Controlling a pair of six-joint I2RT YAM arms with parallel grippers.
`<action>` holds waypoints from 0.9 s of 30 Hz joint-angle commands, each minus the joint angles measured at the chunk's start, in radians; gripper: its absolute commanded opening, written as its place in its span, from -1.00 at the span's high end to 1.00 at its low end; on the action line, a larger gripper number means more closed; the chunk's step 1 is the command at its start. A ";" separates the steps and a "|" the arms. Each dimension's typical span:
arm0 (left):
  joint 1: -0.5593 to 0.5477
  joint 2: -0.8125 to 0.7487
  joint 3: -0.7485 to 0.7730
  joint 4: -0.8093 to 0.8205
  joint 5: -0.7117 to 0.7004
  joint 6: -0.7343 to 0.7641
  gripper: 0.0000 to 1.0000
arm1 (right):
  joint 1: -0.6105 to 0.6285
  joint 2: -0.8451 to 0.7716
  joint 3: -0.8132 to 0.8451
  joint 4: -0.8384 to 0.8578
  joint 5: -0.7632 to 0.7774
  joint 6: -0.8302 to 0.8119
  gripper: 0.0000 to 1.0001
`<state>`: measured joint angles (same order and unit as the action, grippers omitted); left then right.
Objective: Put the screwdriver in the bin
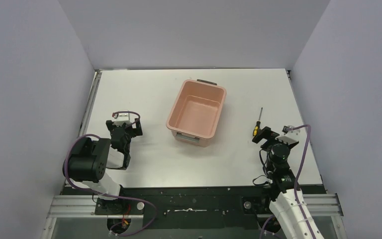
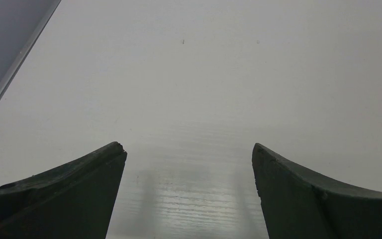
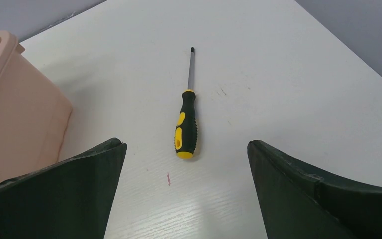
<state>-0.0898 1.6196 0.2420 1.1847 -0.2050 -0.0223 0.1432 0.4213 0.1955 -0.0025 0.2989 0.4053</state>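
Nothing of the job is done yet, as far as I can see. The screwdriver [image 3: 185,124] lies flat on the table [image 1: 144,94], to the right of the bin [image 1: 170,118] and apart from it, its shaft pointing away from me. My right gripper [image 1: 265,135] sits just behind the handle with its fingers spread wide, holding nothing. The left gripper [image 2: 188,147] is likewise wide open and empty. The bin has nothing in it. Grasping, carrying and dropping are all left to do.
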 commanded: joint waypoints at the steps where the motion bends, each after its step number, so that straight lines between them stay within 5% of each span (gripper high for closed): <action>1: 0.004 -0.010 0.011 0.026 0.009 -0.003 -0.95 | -0.007 0.007 0.017 0.034 0.020 -0.008 -1.00; 6: 0.005 -0.009 0.011 0.027 0.009 -0.003 -0.95 | -0.007 0.165 0.210 -0.041 0.038 -0.028 -1.00; 15: 0.006 -0.010 0.011 0.027 0.009 -0.004 -0.95 | -0.061 0.826 0.903 -0.537 -0.068 -0.076 -1.00; 21: 0.006 -0.010 0.011 0.026 0.009 -0.004 -0.95 | -0.139 1.143 0.958 -0.532 -0.233 -0.129 -0.97; 27: 0.004 -0.009 0.011 0.026 0.009 -0.003 -0.95 | -0.182 1.338 0.898 -0.435 -0.284 -0.133 -0.74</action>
<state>-0.0898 1.6196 0.2420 1.1847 -0.2050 -0.0223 -0.0139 1.7153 1.1244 -0.4587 0.0772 0.2958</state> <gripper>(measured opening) 0.974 0.914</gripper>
